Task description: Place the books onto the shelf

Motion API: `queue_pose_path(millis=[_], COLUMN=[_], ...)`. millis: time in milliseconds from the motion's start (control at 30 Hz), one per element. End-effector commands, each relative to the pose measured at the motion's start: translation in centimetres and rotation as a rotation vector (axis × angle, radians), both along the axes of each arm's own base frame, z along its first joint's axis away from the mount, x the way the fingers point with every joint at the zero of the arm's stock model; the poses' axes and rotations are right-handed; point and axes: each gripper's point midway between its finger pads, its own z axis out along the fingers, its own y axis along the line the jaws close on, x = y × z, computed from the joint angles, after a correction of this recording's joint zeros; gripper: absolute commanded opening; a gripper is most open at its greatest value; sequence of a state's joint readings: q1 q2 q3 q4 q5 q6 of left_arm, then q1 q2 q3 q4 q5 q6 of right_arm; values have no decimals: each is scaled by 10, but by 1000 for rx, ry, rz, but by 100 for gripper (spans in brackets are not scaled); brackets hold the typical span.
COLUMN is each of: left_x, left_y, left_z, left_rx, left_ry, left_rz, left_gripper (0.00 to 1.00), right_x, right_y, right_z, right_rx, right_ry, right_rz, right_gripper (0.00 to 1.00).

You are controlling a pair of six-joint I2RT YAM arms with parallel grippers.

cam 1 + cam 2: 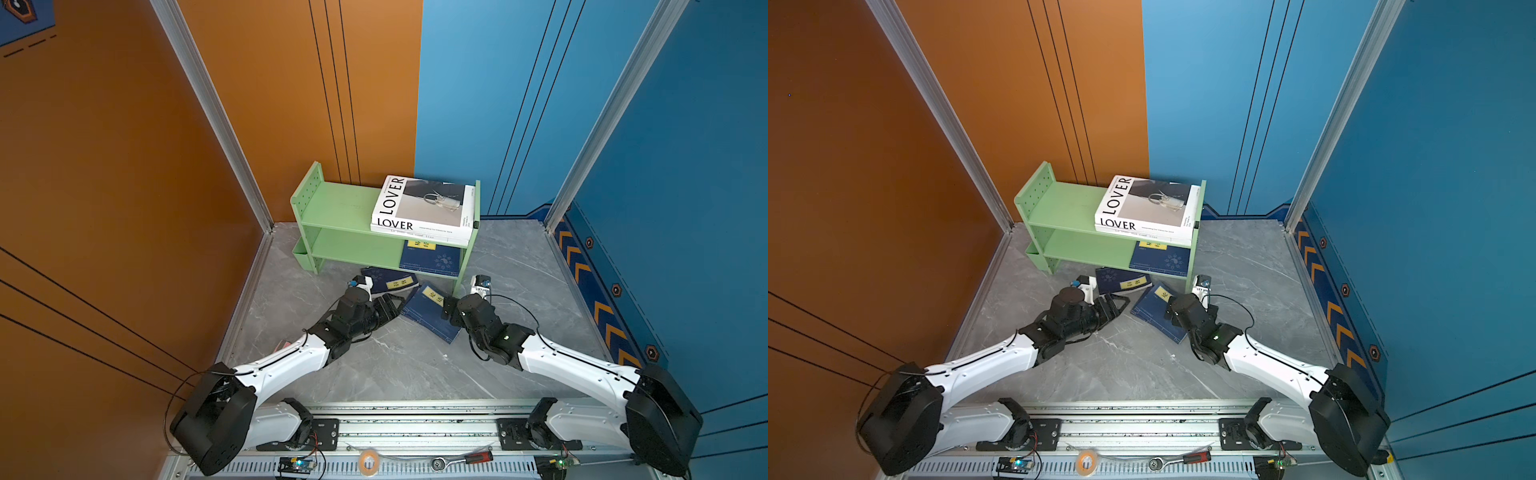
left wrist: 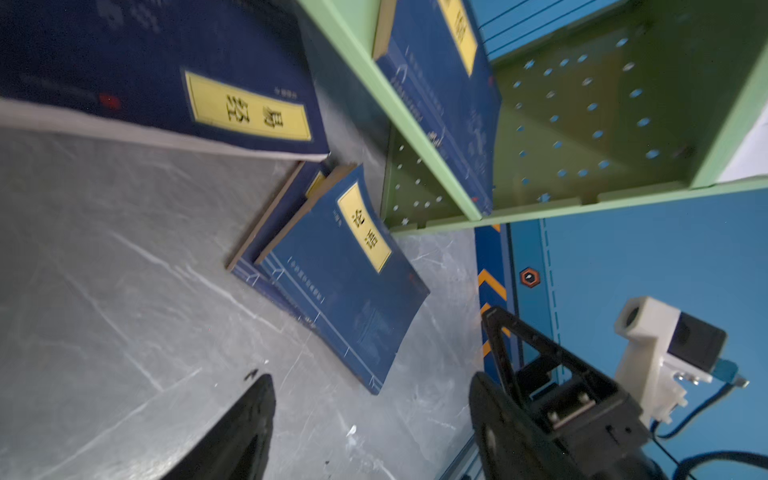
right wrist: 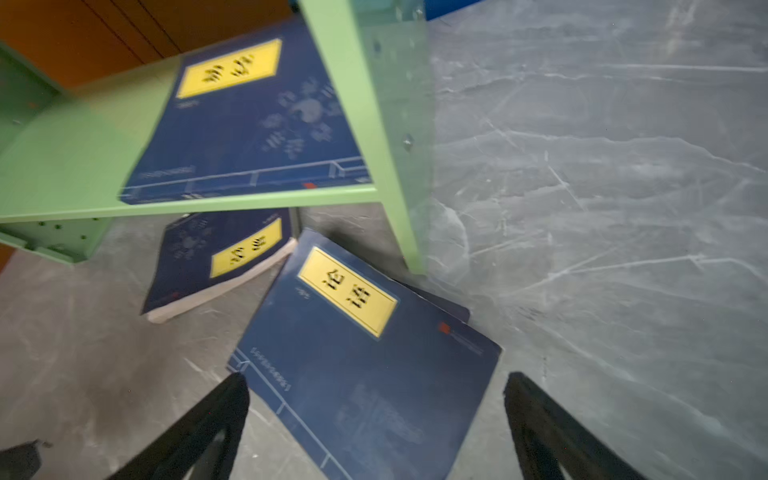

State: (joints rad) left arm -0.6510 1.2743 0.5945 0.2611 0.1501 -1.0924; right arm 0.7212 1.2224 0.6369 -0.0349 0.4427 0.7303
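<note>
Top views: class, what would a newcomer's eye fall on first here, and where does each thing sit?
The big white LOVER book stands out, lying flat at the right end of the top tier of the green shelf. In front, on the grey tabletop, a navy book lies by the open left gripper and another navy book by the open right gripper.
</note>
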Motion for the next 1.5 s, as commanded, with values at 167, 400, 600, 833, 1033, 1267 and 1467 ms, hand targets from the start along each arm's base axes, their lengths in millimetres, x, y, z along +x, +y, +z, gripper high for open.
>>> queue_pose_path(millis=[167, 400, 600, 833, 1033, 1267, 1467], left_x=[-11, -10, -4, 0, 10, 7, 1], left_y=[-24, -50, -62, -72, -74, -59, -43], left_z=[-57, -81, -93, -106, -104, -93, -81], left_rx=[34, 0, -17, -21, -81, -77, -62], left_ry=[135, 195, 212, 248, 250, 207, 150], left_rz=[60, 69, 84, 80, 80, 76, 68], left_gripper=[73, 70, 68, 67, 64, 56, 30], right_x=[17, 37, 49, 42, 15, -25, -30], right_y=[-15, -15, -1, 19, 39, 72, 78], right_z=[-37, -62, -78, -85, -85, -80, -79], right_rx=[37, 47, 48, 8, 35, 30, 50], right_ry=[119, 157, 199, 235, 238, 232, 226], right_rz=[19, 42, 97, 177, 205, 246, 222], right_gripper=[94, 91, 88, 82, 81, 80, 80])
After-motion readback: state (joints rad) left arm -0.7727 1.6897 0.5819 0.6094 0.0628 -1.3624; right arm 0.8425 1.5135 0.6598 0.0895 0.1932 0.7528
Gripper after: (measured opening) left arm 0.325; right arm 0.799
